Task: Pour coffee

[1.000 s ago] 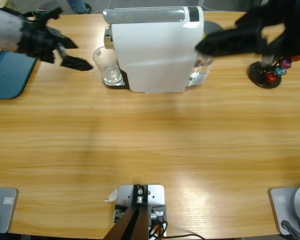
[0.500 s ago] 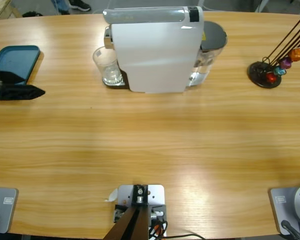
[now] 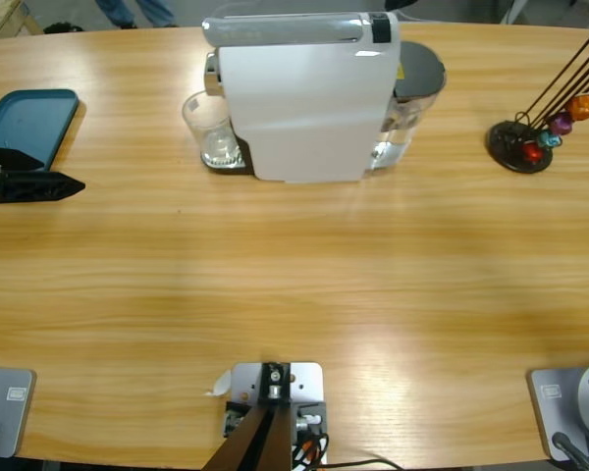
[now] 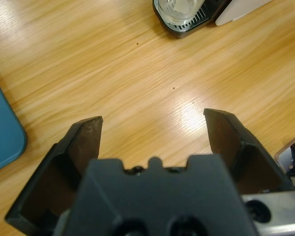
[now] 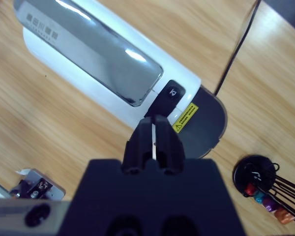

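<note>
Clear glass (image 3: pixel 208 128) upright under the machine's spout; coffee inside hard to make out.

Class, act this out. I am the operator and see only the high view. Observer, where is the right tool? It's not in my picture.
Observer: The right tool points down at the top of the coffee machine, close to its black button.
Operator: Open or shut?
Observer: Shut, jaws pressed together, nothing between them.
Operator: And the left tool at my left edge?
Observer: The left tool is open, with only bare table between its jaws.
</note>
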Action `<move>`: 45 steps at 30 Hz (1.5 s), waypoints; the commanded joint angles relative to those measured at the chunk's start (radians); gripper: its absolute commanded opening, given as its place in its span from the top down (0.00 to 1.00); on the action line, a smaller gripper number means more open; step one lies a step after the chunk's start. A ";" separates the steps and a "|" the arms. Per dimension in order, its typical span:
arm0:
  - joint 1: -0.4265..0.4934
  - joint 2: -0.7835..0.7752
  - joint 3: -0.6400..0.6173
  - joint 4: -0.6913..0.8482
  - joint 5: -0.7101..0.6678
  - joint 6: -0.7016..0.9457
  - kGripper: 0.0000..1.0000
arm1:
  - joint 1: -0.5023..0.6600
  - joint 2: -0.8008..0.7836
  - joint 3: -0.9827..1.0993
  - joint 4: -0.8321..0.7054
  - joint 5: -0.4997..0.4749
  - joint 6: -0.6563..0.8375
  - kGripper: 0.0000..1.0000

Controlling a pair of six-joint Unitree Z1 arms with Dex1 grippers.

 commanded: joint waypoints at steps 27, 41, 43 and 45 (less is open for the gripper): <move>-0.004 0.007 0.042 0.010 0.029 -0.008 0.11 | -0.072 0.154 -0.080 0.012 -0.007 -0.001 1.00; -0.004 0.016 0.042 0.006 0.031 -0.008 0.11 | -0.068 0.149 -0.066 0.010 0.004 0.002 1.00; -0.004 0.018 0.042 0.006 0.031 -0.008 0.11 | -0.065 0.150 -0.065 0.010 0.008 0.002 1.00; -0.004 0.020 0.042 0.006 0.031 -0.008 0.11 | -0.062 0.149 -0.063 0.010 0.009 0.002 1.00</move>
